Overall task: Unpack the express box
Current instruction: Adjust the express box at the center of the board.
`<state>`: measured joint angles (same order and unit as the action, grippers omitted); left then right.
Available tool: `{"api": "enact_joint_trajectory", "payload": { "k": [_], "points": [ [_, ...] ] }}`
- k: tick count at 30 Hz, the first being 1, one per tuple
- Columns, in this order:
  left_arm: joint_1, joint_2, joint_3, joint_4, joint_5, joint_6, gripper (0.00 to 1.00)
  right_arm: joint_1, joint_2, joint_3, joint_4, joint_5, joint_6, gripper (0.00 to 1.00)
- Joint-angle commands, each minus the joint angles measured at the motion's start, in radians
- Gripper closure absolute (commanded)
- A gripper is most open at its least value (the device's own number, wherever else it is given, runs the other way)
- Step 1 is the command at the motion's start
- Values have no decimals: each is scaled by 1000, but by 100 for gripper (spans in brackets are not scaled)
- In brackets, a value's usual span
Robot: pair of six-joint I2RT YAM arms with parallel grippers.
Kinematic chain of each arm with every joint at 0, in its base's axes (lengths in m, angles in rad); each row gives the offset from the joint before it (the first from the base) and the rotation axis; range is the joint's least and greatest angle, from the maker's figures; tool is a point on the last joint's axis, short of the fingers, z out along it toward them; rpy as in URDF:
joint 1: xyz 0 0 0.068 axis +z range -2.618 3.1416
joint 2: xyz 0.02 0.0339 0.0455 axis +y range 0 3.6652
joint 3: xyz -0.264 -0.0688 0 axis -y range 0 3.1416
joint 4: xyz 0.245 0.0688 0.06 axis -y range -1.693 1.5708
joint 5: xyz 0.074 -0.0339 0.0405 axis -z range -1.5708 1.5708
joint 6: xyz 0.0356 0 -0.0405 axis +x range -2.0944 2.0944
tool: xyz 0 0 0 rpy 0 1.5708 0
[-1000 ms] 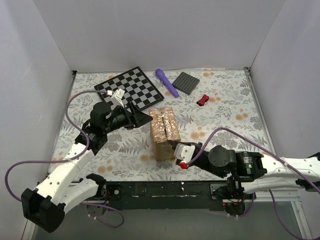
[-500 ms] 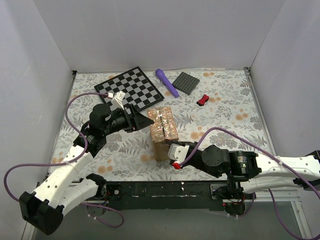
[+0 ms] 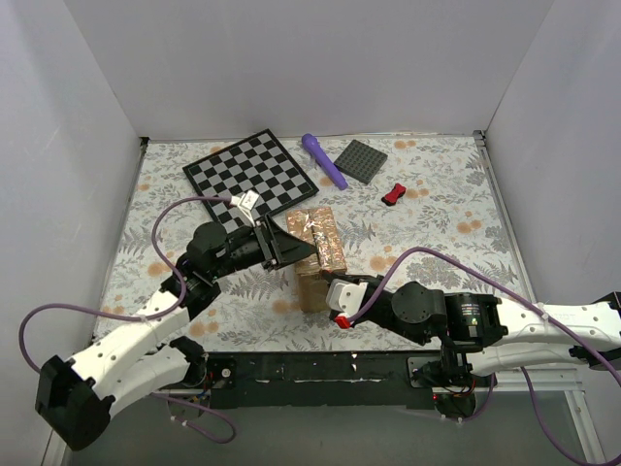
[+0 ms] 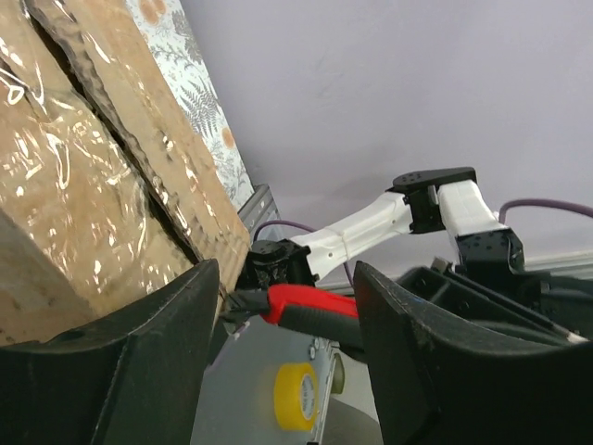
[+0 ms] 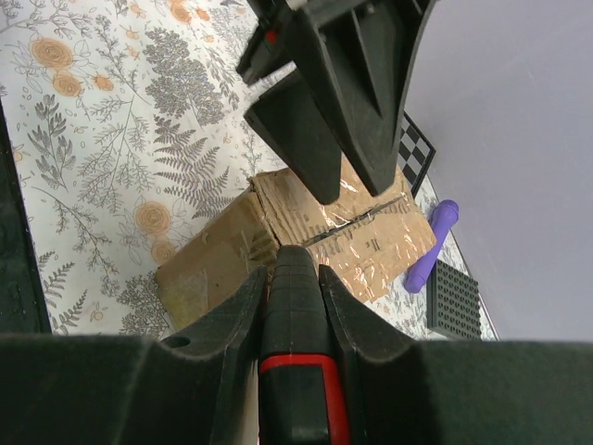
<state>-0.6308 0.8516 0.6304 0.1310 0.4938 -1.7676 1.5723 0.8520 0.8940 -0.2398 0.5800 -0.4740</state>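
The express box (image 3: 322,243), a small brown carton with shiny tape over its shut top flaps, stands mid-table. It also shows in the left wrist view (image 4: 83,185) and the right wrist view (image 5: 352,232). My left gripper (image 3: 291,249) is open, its jaws over the box's left top edge; the left wrist view (image 4: 287,362) shows nothing between them. My right gripper (image 3: 333,289) is at the box's near side, shut on a black and red cutter tool (image 5: 295,324) whose tip points at the box's near top corner. The tool also shows in the left wrist view (image 4: 310,311).
A chessboard (image 3: 250,173) lies at the back left. A purple cylinder (image 3: 323,160), a flat dark grey studded plate (image 3: 362,160) and a small red object (image 3: 393,194) lie behind the box. A yellow tape roll (image 4: 296,400) sits beyond the table's near edge.
My left gripper has moved right and toward the front, over the box's top. My right gripper shifted left toward the box's near side, then held still with the tool.
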Motion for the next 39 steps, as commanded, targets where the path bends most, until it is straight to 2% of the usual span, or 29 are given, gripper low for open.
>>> {"api": "enact_joint_trajectory", "payload": {
  "k": [1, 3, 7, 9, 12, 15, 20, 22, 23, 26, 29, 32, 36, 39],
  "points": [
    [-10, 64, 6, 202, -46, -32, 39, -3, 18, -17, -78, 17, 17, 99],
    [-12, 124, 14, 280, -26, -23, 39, -3, 18, -23, -75, 14, 17, 99],
    [-15, 228, 11, 295, 27, -38, 40, -5, 21, -21, -78, 12, 9, 99],
    [-21, 253, -21, 356, 43, -75, 40, -3, 21, -18, -79, 12, 2, 99],
    [-24, 245, -89, 461, 40, -113, 39, -3, 16, -20, -81, 6, -11, 99],
    [-24, 228, -91, 516, 37, -116, 37, -3, 16, -20, -88, 7, -12, 99],
    [-24, 224, -11, 478, 37, -50, 33, -5, 9, -21, -93, 4, -12, 99],
    [-24, 271, 14, 493, 66, -64, 33, -3, 4, -26, -90, 3, -24, 99],
    [-24, 346, 26, 507, 90, -72, 33, -5, 4, -33, -87, 0, -32, 99],
    [-24, 510, 72, 547, 222, -125, 35, -5, -2, -44, -78, -19, -57, 99],
    [-30, 596, 75, 631, 311, -171, 39, -5, -5, -46, -90, -26, -77, 99],
    [-32, 642, 75, 592, 321, -123, 42, -5, -13, -40, -113, -23, -94, 99],
    [-32, 624, 77, 464, 286, -43, 45, -5, -48, -35, -136, -16, -113, 99],
    [-32, 613, 74, 427, 275, -17, 46, -5, -68, -27, -165, -12, -126, 99]
  ]
}}
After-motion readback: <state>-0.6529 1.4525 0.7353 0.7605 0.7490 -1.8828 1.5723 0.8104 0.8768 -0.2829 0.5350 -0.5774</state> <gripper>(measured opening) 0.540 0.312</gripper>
